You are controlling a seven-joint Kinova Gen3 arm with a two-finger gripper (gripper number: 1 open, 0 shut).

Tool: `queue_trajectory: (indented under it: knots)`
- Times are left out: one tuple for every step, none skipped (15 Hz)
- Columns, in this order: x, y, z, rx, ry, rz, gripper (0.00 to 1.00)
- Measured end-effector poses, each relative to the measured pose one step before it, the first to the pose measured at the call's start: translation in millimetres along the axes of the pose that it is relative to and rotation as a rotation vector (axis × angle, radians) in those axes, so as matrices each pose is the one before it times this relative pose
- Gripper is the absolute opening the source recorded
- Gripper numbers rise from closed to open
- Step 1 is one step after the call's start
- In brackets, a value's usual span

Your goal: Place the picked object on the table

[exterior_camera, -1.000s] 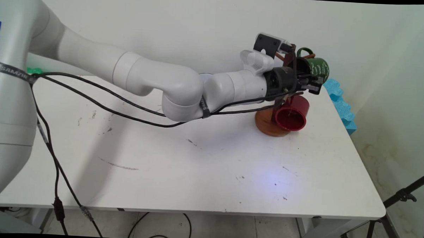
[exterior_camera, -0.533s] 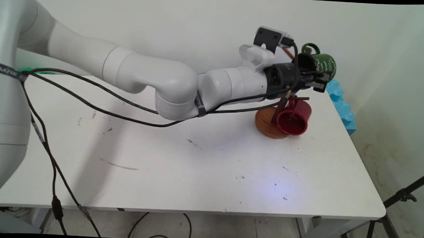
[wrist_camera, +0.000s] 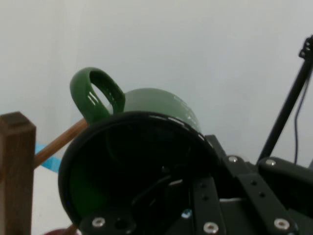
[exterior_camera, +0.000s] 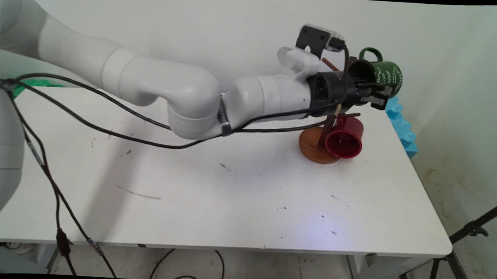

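Note:
My gripper [exterior_camera: 376, 98] is shut on the rim of a dark green mug [exterior_camera: 386, 74], held on its side above the table's far right. In the hand view one finger sits inside the green mug [wrist_camera: 146, 147] and the other outside its wall. The mug's handle [wrist_camera: 95, 93] points up, right at the tip of a slanted wooden peg [wrist_camera: 58, 142]; I cannot tell whether the two touch. The peg belongs to a wooden mug tree [exterior_camera: 312, 148], whose post [wrist_camera: 17, 171] stands at the left. A red mug [exterior_camera: 344, 136] hangs on a lower peg beneath my gripper.
Blue corrugated foam [exterior_camera: 402, 126] lies along the table's far right edge, just behind the green mug. A green object [exterior_camera: 35, 82] shows at the far left. A black tripod [exterior_camera: 468, 229] stands on the floor to the right of the table.
The arm has carried the green mug to the right and slightly up, away from the mug tree's post. The red mug still hangs on its peg.

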Motion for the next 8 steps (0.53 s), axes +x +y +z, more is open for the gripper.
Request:
queue_trajectory:
  knots:
    - [2.72,0.89,-6.04,-0.00454,-0.00901,0.00512,0.00]
    - [2.92,0.37,-7.37,-0.00666,-0.01404,0.00569,0.00]
    - [2.90,-0.65,-7.27,-0.00510,-0.01360,0.00429,0.00]
    - [4.18,-1.53,-9.69,-0.00694,-0.01611,0.00456,0.00]
    - [4.18,-1.78,-9.39,-0.00953,-0.01496,0.00243,0.00]
    - [5.21,-2.21,-12.07,-0.01009,-0.01591,0.00484,0.00]
    - [5.89,-2.11,-13.25,-0.00971,-0.01310,0.00932,0.00]
    - [5.03,-1.63,-13.94,-0.00745,-0.01071,0.01384,0.00]
